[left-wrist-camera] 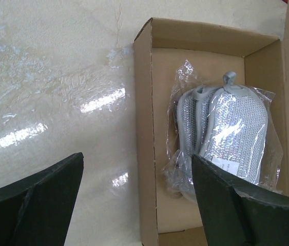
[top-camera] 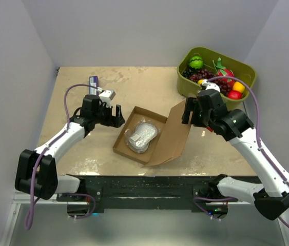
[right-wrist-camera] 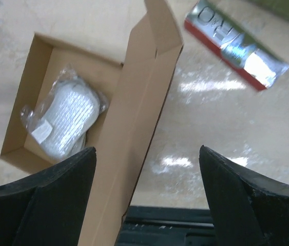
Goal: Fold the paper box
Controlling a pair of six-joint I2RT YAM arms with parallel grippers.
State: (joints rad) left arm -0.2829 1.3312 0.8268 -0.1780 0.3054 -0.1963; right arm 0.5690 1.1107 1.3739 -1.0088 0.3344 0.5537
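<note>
**Item 1: paper box** (top-camera: 149,117). Brown cardboard, shallow tray, open. Sits mid-counter, nearer the front edge than the back and turned at an angle to the edges. Lid flap (top-camera: 172,134) is hinged on the tray's right side and stands tilted up and outward.

**Item 2: bagged item** (top-camera: 143,136). Grey-white, in clear plastic w/ a small white label. Lies inside the tray on its floor.

**Item 3: left gripper** (top-camera: 117,117). Just beside the tray's left wall, above the counter (top-camera: 134,87). Fingers spread wide, nothing between them but bare counter and the box wall; holds nothing.

**Item 4: right gripper** (top-camera: 188,110). At the lid flap's far top edge. Fingers spread wide; in the wrist view the flap runs up between them, close to one finger. Contact: cannot tell. Not clamped.

**Item 5: green bin** (top-camera: 247,69). Back right corner, w/ assorted fruit (top-camera: 216,77) inside.

**Item 6: blue packet** (top-camera: 93,82). Toward the back left corner, behind the left gripper.

**Item 7: silver-red packet** (right-wrist-camera: 235,43). Flat on the counter, right of the box; seen clearly in the right wrist view only.
</note>
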